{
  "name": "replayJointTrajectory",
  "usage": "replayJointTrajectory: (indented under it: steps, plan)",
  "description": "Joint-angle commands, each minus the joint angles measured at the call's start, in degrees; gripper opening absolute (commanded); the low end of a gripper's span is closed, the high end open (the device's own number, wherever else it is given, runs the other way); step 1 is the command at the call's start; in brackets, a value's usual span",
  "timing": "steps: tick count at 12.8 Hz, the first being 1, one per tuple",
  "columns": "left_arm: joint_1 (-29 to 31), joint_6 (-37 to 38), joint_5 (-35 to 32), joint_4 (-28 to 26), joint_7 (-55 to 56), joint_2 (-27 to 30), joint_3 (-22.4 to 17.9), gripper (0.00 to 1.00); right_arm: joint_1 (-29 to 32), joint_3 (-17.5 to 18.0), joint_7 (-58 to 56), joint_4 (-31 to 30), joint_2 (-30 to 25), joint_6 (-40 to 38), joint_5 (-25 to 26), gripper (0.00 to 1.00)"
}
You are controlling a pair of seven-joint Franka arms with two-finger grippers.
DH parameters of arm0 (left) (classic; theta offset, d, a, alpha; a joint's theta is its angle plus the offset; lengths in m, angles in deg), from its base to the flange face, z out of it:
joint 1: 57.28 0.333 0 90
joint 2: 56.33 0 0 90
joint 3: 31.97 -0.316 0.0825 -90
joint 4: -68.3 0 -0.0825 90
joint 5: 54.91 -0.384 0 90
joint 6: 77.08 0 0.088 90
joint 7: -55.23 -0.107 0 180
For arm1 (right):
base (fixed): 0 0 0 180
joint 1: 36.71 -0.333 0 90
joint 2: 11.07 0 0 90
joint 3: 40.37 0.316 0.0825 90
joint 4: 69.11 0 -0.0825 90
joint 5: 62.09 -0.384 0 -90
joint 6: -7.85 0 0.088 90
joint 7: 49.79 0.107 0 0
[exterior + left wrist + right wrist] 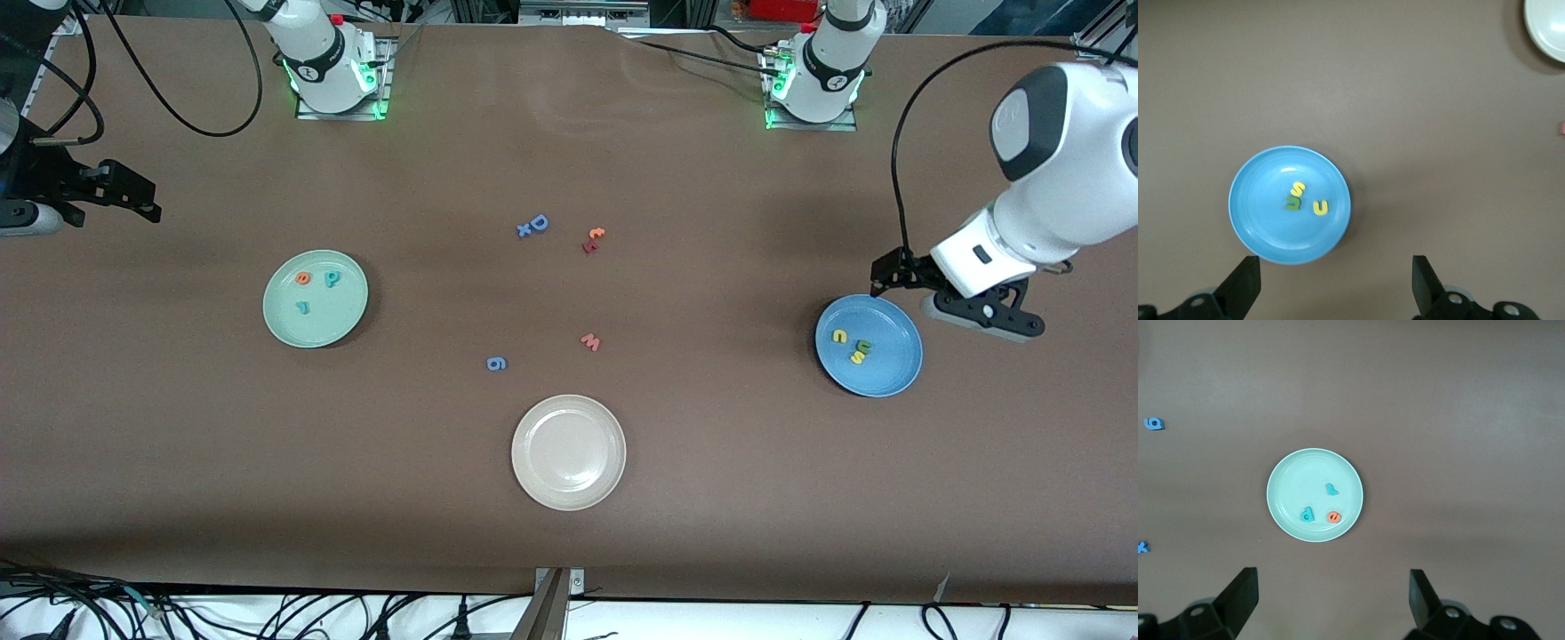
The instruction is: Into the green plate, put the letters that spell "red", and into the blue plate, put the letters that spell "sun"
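Note:
The green plate [342, 311] [1291, 487] lies toward the right arm's end of the table. In it are the orange e [303, 277] [1333, 517], teal d [332, 278] [1308, 515] and teal r [303, 308] [1331, 489]. The blue plate [889, 373] [1265, 200] lies toward the left arm's end and holds the yellow n [838, 336] [1320, 208], green u [863, 346] [1292, 203] and yellow s [856, 357] [1298, 189]. My left gripper [969, 307] [1336, 267] hangs open and empty over the table just beside the blue plate. My right gripper [107, 191] [1333, 580] waits open and empty, high, off the green plate's side.
A beige-white plate [568, 452] sits near the front camera at mid-table. Loose letters lie in the middle: a blue D [539, 222] with a small x [524, 230], an orange and red pair [593, 240], a red w [590, 341] and a blue g [497, 363].

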Motion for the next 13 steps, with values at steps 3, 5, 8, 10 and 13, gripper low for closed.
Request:
replayJointTrajectory:
  steps: [3, 5, 8, 10, 13]
  plan:
    - [-0.62, 4.28, 1.09, -3.97, 1.17, 7.05, -0.31, 1.0, -0.19, 0.17, 0.25, 1.66, 0.61, -1.54, 0.11, 1.0]
    - [-0.71, 3.75, 1.09, -4.15, 3.09, 8.19, -0.22, 1.0, -0.19, 0.34, 0.16, 1.66, 0.53, -1.63, 0.11, 1.0]
    - [-0.79, 2.17, 0.74, -4.06, 5.57, 8.82, 0.05, 1.0, -0.19, 0.43, 0.16, 1.66, 0.53, -1.63, 0.11, 1.0]
    - [-0.1, 0.59, -0.84, -3.72, 5.48, 8.9, -0.39, 1.0, -0.28, 0.43, 0.07, 1.66, 0.53, -1.63, 0.19, 1.0]
    - [0.35, 0.14, -0.85, -1.53, 5.74, 9.08, -0.83, 1.0, -0.28, 0.43, 0.16, 1.66, 0.53, -1.63, 0.19, 1.0]
